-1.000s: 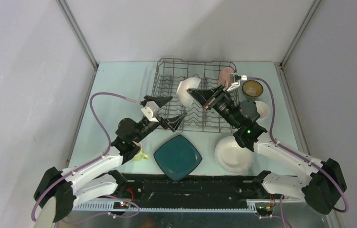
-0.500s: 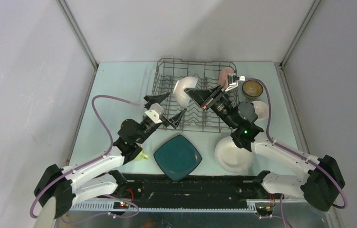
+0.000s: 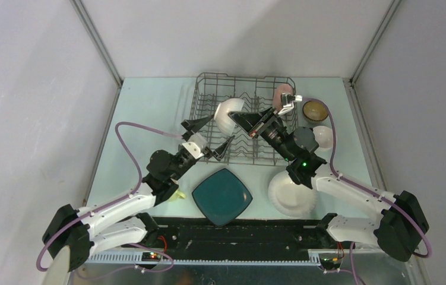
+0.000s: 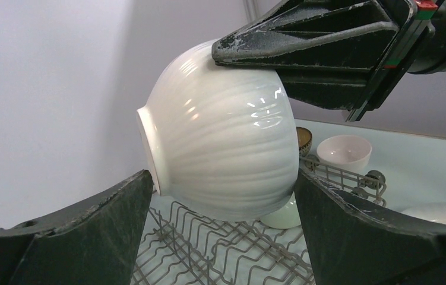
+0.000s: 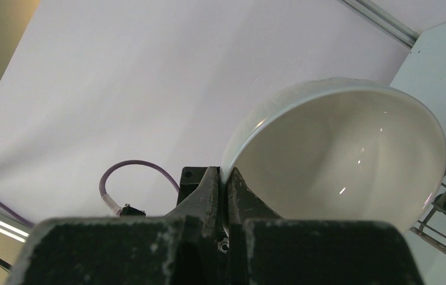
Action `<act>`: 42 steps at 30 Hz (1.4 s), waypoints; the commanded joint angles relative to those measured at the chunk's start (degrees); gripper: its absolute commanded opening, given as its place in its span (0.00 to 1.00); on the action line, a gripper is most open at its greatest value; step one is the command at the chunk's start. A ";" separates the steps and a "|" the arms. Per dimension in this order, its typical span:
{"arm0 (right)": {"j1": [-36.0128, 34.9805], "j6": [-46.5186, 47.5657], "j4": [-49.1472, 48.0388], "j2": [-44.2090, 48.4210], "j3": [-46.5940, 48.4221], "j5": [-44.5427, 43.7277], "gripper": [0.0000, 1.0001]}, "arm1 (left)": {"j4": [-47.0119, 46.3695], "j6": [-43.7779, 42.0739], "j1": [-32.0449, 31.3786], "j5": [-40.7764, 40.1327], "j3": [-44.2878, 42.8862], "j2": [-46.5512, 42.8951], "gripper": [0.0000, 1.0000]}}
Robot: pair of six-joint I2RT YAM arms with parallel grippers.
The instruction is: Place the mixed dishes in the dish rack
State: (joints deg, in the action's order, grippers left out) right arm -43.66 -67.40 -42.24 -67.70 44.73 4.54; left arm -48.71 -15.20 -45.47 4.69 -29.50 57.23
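Note:
My right gripper (image 3: pixel 238 117) is shut on the rim of a white ribbed bowl (image 3: pixel 227 114) and holds it tilted on its side above the grey wire dish rack (image 3: pixel 208 83). In the right wrist view its fingers (image 5: pixel 224 173) pinch the bowl's rim (image 5: pixel 339 148). My left gripper (image 3: pixel 220 130) is open and empty at the rack's near left side. In the left wrist view the bowl (image 4: pixel 220 154) hangs just beyond its open fingers (image 4: pixel 223 177), above the rack's tines (image 4: pixel 208 249). A pale bowl (image 4: pixel 281 218) sits in the rack behind the held bowl.
A dark teal square plate (image 3: pixel 222 196) and a white round plate (image 3: pixel 291 193) lie near the front. A brown bowl (image 3: pixel 315 109) and a small white bowl (image 3: pixel 325 136) stand right of the rack. A pink mug (image 3: pixel 280 94) is at the rack's far right. A yellow-green mug (image 3: pixel 176 193) sits under my left arm.
My right gripper has carried the white bowl a little to the left over the rack. My left gripper has stayed about where it was, still open.

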 commanded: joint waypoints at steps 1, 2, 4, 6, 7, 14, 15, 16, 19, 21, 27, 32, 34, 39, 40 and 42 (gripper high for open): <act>-0.24 -1.08 -6.42 0.46 1.06 -0.24 0.00 | -1.24 -2.86 -0.50 1.17 -2.77 -0.85 0.92; -0.32 -1.20 -6.61 0.29 1.06 -0.06 0.00 | -1.09 -2.92 -0.52 1.32 -2.94 -0.73 0.91; -0.29 -1.41 -6.81 0.14 1.06 0.02 0.00 | -0.88 -2.79 -0.51 1.53 -3.06 -0.72 0.86; -0.34 -1.33 -6.88 0.09 1.06 0.10 0.00 | -0.36 -2.83 -0.54 1.77 -3.25 -0.77 0.79; -0.36 -1.14 -6.85 0.10 1.06 0.11 0.00 | 0.38 -3.00 -0.52 1.80 -3.40 -0.79 0.71; -0.31 1.09 -3.03 1.03 1.06 -1.22 0.42 | 11.43 -3.42 -0.50 0.11 -8.76 -0.35 0.02; -0.18 2.11 -0.57 1.77 1.06 -2.15 0.48 | 12.36 -3.56 -0.54 0.09 -9.38 -0.12 0.01; -0.15 2.63 0.62 2.04 1.06 -2.51 0.50 | 13.61 -3.63 -0.51 -0.05 -9.58 -0.02 0.00; 0.66 4.33 6.06 3.65 1.06 -3.87 0.66 | 13.67 -3.12 -0.51 -1.87 -9.48 0.39 0.00; 1.24 4.99 9.18 4.64 1.06 -4.42 0.84 | 13.74 -2.79 -0.57 -3.87 -9.49 0.61 0.00; 3.90 5.69 21.32 7.85 1.06 -8.60 1.00 | 17.25 -4.51 -0.48 -11.84 -11.83 3.38 0.00; 6.59 6.48 33.69 11.40 0.91 -13.39 0.99 | 24.00 -9.64 -0.06 -17.70 -18.56 10.22 0.00; 7.56 7.43 35.92 13.38 -0.11 -14.76 1.00 | 28.91 -11.79 0.94 -18.87 -22.47 13.56 0.00; 8.56 11.13 41.42 20.08 -2.50 -20.79 0.99 | 41.84 -16.13 6.97 -14.66 -32.43 22.52 0.00; 9.16 11.58 42.62 20.77 -2.65 -21.85 0.99 | 44.16 -16.86 8.18 -14.39 -35.42 25.22 0.00; 10.11 12.35 44.63 22.66 -3.08 -22.04 1.00 | 46.21 -20.06 9.53 -15.57 -39.31 29.14 0.00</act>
State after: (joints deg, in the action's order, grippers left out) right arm -34.92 -58.41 -2.98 -48.53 42.19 -12.27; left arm -7.79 -27.68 -39.29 -9.98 -60.07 80.86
